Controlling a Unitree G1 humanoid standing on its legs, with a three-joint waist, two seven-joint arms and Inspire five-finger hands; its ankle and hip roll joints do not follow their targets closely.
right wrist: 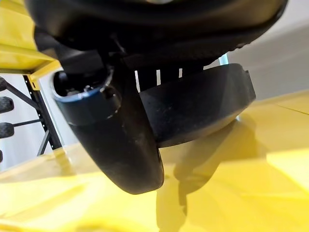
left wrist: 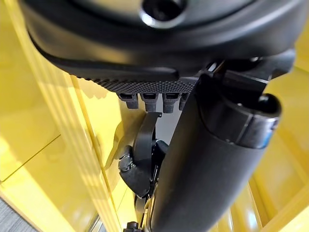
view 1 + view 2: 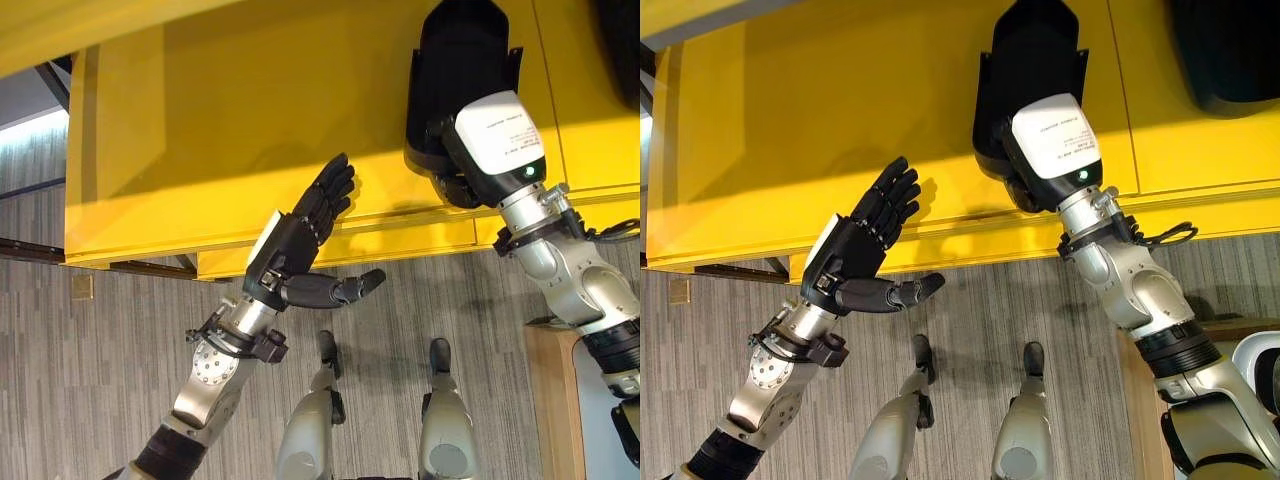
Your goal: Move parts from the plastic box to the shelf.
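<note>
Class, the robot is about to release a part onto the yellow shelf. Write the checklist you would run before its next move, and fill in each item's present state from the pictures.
1. Right hand curled round the black moulded plastic part: ok; the right wrist view shows thumb and fingers on it.
2. Part over the yellow shelf: ok.
3. Part resting flat on the shelf surface: cannot tell; contact underneath is hidden.
4. Left hand open and holding nothing: ok, fingers straight.
5. Left hand apart from the part: ok, a wide gap lies between them.
6. Second dark object at the shelf's far right apart from the part: ok.
</note>
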